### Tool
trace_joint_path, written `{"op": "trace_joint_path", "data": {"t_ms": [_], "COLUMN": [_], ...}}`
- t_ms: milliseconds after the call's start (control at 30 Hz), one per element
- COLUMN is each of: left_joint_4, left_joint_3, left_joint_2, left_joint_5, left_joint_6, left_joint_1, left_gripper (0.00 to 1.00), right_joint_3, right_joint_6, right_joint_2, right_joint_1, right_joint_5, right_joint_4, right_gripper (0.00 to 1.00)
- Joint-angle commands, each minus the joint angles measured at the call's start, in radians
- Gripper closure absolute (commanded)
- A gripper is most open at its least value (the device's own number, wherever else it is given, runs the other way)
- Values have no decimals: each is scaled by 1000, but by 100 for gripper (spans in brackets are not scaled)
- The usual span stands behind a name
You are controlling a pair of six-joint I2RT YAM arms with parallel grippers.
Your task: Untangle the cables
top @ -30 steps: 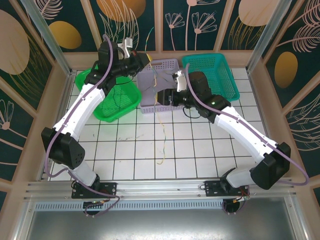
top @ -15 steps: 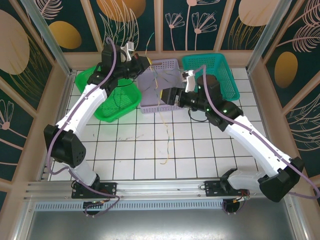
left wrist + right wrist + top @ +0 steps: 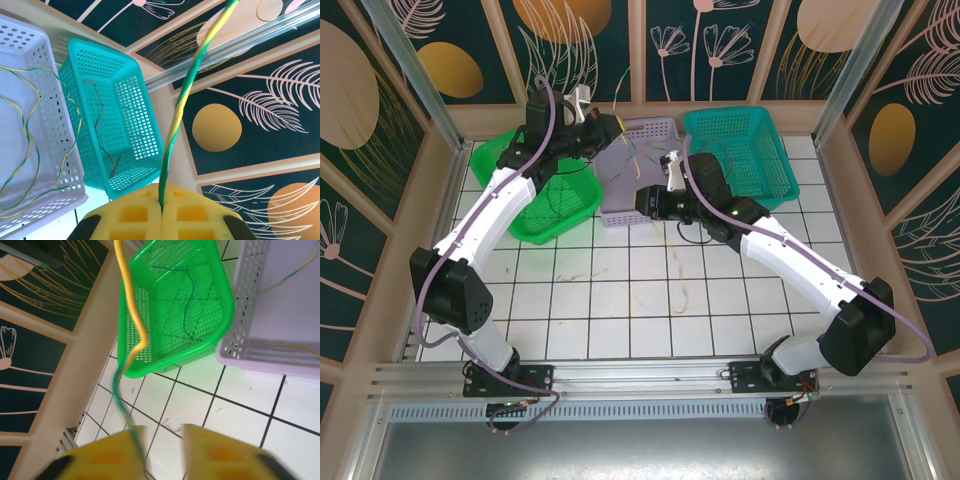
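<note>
Left gripper (image 3: 608, 124), top view: raised over the lilac basket (image 3: 660, 127). Right gripper (image 3: 642, 203) is at the basket's near wall, with a trailing cable (image 3: 680, 275) below it on the tiles.

Left wrist view: pads (image 3: 195, 215) clamped on 1 yellow-green cable (image 3: 182, 100) extending upward.

Right wrist view: fingers (image 3: 220, 452) narrowly parted and blurred. A yellow-green cable (image 3: 131, 305) runs along the left pad; whether it is held cannot be told.

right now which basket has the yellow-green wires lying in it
The lilac middle basket; the teal basket holds a reddish wire, the green basket a dark wire.
</note>
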Motion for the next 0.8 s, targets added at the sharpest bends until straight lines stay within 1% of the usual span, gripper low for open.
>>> {"op": "trace_joint_path", "data": {"t_ms": [0,100,200,267,367,433,500,600,667,767], "left_joint_4": [-12,-154,-362,-550,-833,-925,-934,-890,-853,-831], "left_joint_3": [48,152,347,530,835,957,945,815,722,639], "left_joint_2": [21,76,164,257,419,484,490,462,437,421], "left_joint_5": [-17,-86,-189,-276,-404,-455,-479,-475,-449,-419], "left_joint_6": [28,93,178,226,275,294,304,317,322,323], "left_joint_1": [-4,-5,-4,-4,-4,-4,-3,-3,-4,-4], "left_gripper": [100,100,100,100,100,100,100,100,100,100], "right_joint_3": [20,10,-32,-56,-55,-41,-34,-11,43,138], "right_joint_6": [-51,-136,-206,-251,-332,-382,-429,-469,-470,-457], "right_joint_2": [2,-7,-27,-34,-32,-26,-37,-84,-106,-119], "right_joint_1": [19,93,197,265,377,430,466,468,433,374], "right_joint_5": [34,86,124,173,284,340,364,328,247,145], "right_joint_4": [9,-25,-59,-91,-162,-202,-209,-169,-149,-143], "right_gripper": [100,100,100,100,100,100,100,100,100,100]}}
